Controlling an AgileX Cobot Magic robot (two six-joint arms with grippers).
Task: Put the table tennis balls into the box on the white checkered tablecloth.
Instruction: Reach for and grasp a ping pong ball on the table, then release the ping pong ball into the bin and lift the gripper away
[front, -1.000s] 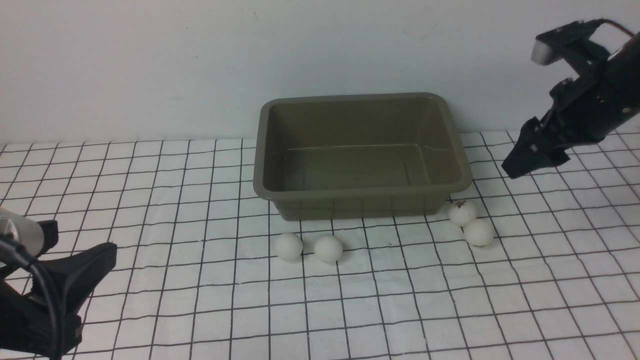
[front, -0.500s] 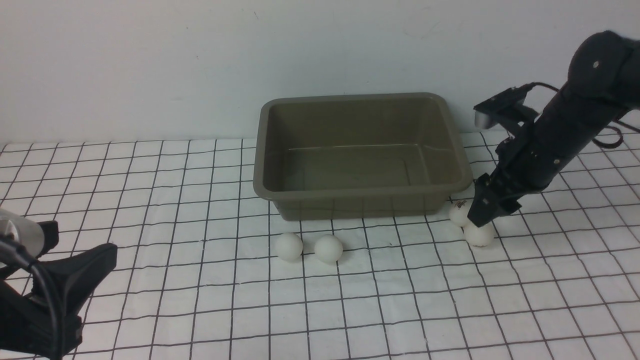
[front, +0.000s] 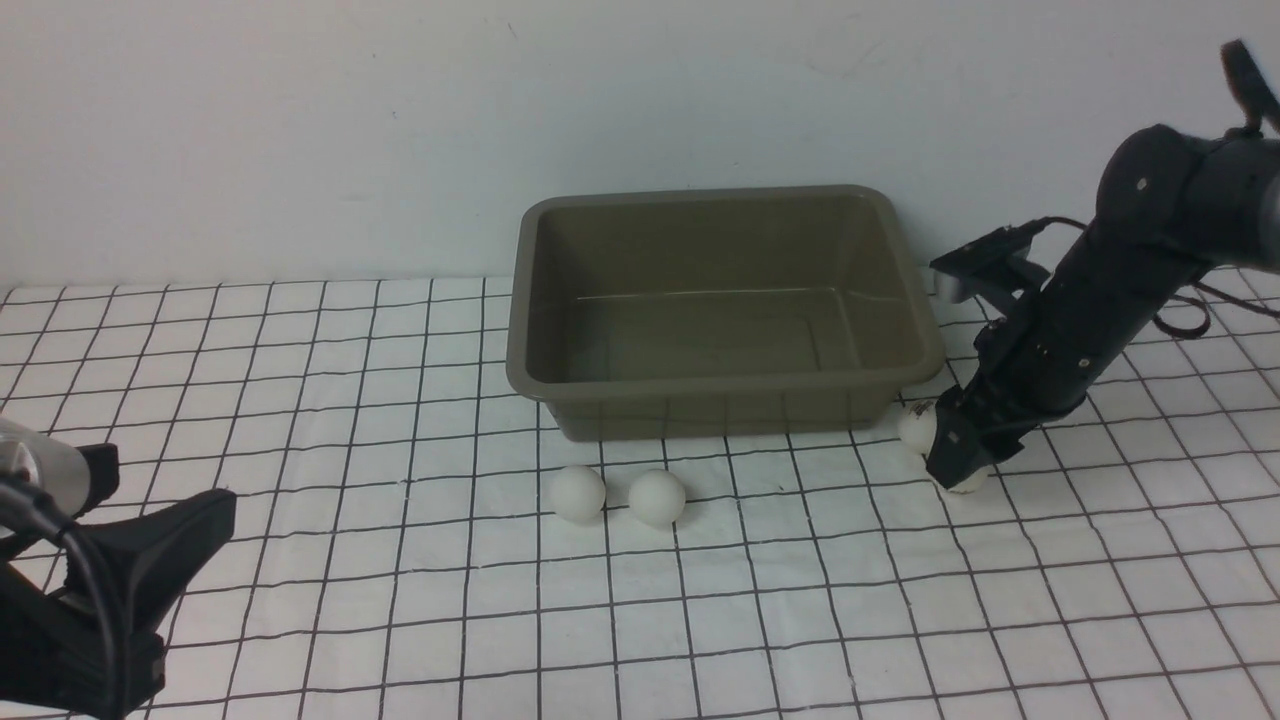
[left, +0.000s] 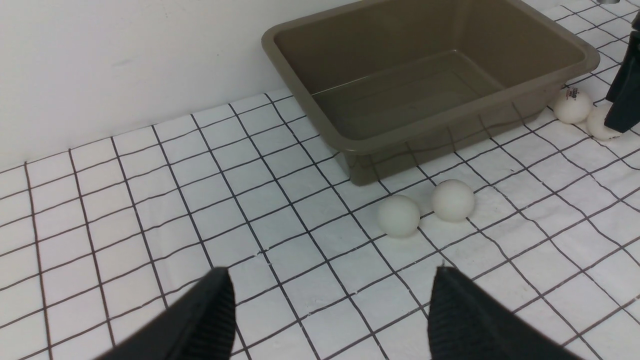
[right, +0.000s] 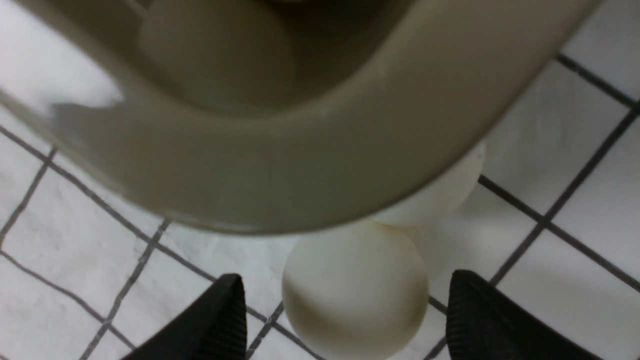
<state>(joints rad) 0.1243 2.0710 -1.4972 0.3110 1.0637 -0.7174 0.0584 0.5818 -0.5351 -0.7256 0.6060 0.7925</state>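
Here, the right gripper (right: 345, 277) straddles a table tennis ball (right: 356, 292) at four o'clock of the box (right: 300, 165), fingers (right: 215, 325) spread either side, clamping nothing.

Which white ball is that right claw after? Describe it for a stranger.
Find the olive-grey plastic box. Two small white balls sit at its near right corner. It's the nearer one, inside the open right gripper; its neighbour bears a dark mark.

The plastic box (front: 700, 415) is smooth and faintly glossy, the balls (front: 578, 493) matt, the tablecloth (front: 350, 600) wrinkled.
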